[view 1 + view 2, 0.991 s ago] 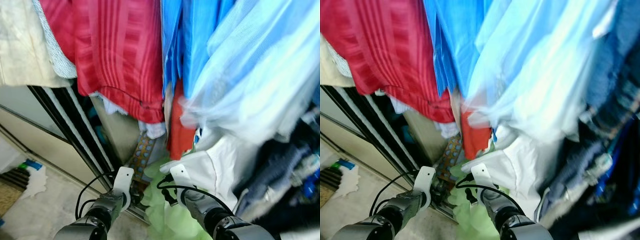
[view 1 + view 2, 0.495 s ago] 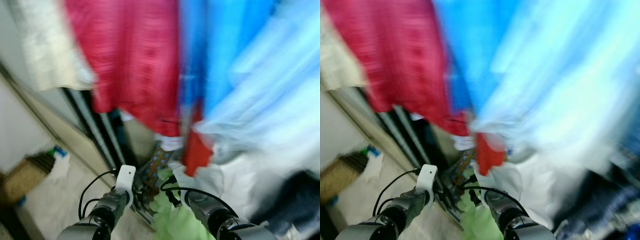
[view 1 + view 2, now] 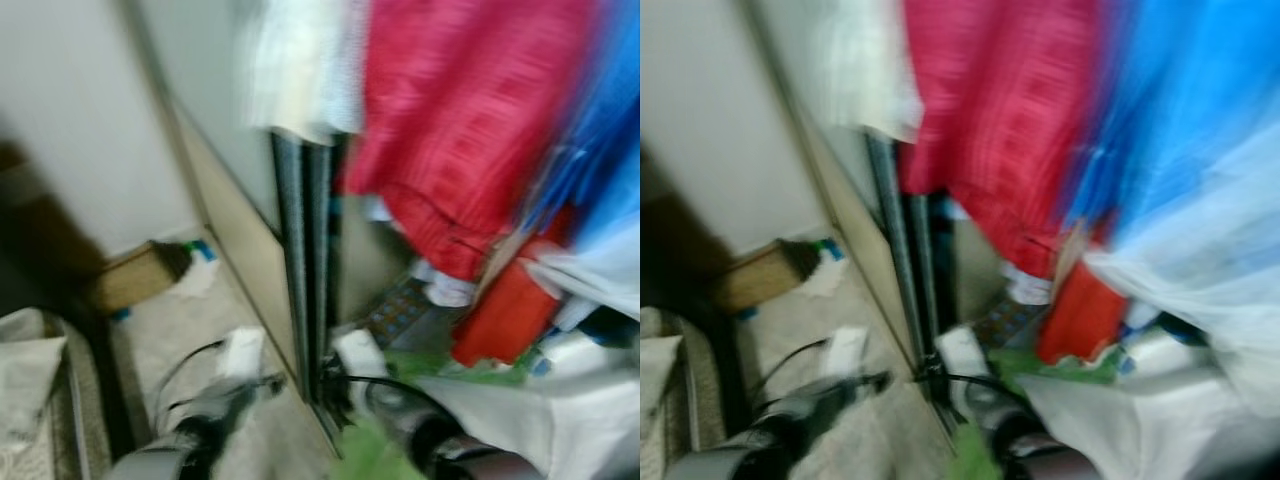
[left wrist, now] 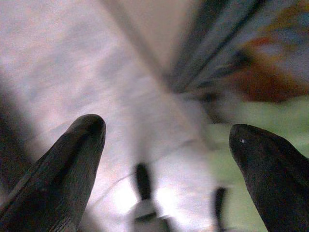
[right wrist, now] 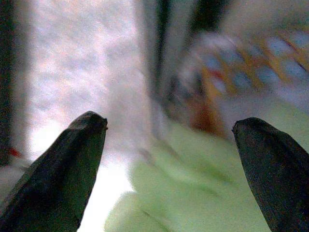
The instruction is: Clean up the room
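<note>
Both arms reach forward and low in front of an open wardrobe; the whole picture is blurred. My left gripper [image 4: 166, 130] is open over pale floor beside the dark sliding-door rails [image 3: 305, 250]. My right gripper [image 5: 169, 125] is open above a light green cloth [image 5: 193, 193] lying at the wardrobe's foot, nothing between its fingers. A red shirt [image 3: 460, 130], blue garments [image 3: 600, 120] and a cream garment [image 3: 300, 70] hang above. An orange-red cloth [image 3: 505, 310] and a patterned cloth [image 3: 395, 310] lie lower inside.
A white garment [image 3: 500, 420] spreads at the lower right. To the left are a white wall [image 3: 90, 120], a brownish box [image 3: 130, 280] on the floor and the corner of a bed with grey-white fabric on it. Pale floor lies between them and the wardrobe.
The camera has swung to the left: the hanging clothes have slid to the right of the picture, and the wall, box and bed corner have come into view. Both arms keep their pose.
</note>
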You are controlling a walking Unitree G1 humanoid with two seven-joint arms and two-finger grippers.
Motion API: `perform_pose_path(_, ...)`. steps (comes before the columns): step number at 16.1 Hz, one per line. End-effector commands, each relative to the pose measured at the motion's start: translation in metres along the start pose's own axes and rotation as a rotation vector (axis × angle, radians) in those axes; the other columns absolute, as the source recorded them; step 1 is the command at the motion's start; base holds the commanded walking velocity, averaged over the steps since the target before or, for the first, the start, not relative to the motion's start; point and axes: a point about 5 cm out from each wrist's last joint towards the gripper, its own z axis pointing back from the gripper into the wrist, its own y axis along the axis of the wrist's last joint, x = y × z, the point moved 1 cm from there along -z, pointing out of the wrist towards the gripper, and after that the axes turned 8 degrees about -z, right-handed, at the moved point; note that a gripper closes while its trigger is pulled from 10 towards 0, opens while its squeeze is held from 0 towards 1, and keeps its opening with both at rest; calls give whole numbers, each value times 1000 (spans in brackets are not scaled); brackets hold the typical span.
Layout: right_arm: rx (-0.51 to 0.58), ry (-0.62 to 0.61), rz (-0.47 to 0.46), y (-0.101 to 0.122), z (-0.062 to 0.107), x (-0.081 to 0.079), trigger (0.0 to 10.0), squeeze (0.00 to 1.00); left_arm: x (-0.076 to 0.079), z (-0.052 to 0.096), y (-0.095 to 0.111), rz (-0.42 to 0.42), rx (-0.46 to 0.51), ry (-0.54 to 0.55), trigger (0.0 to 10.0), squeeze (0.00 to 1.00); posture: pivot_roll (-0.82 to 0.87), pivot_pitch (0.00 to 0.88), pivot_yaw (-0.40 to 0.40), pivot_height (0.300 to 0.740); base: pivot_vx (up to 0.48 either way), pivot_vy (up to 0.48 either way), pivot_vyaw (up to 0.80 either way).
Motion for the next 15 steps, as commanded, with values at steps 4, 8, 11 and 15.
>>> perform_pose_path(4, 0, -2, 10, 1, 0, 2, 10000, 0, 6, -1, 7, -2, 15, -8, 10000, 0, -147, 0, 50, 740, 0, 0, 800)
perform_pose_path(8, 2, -2, 19, 2, 0, 1, 10000, 0, 4, 0, 10, 7, 30, -2, 10000, 0, -146, 0, 51, 740, 0, 0, 800)
perform_pose_path(11, 4, 1, 23, 3, 0, 0, 10000, 0, 4, 0, 13, 32, 49, -2, 10000, 0, -146, 0, 53, 740, 0, 0, 800)
perform_pose_path(15, 8, 8, 53, 4, 0, -1, 10000, 0, 5, 0, 17, 11, 68, -11, 10000, 0, -147, 0, 53, 740, 0, 0, 800)
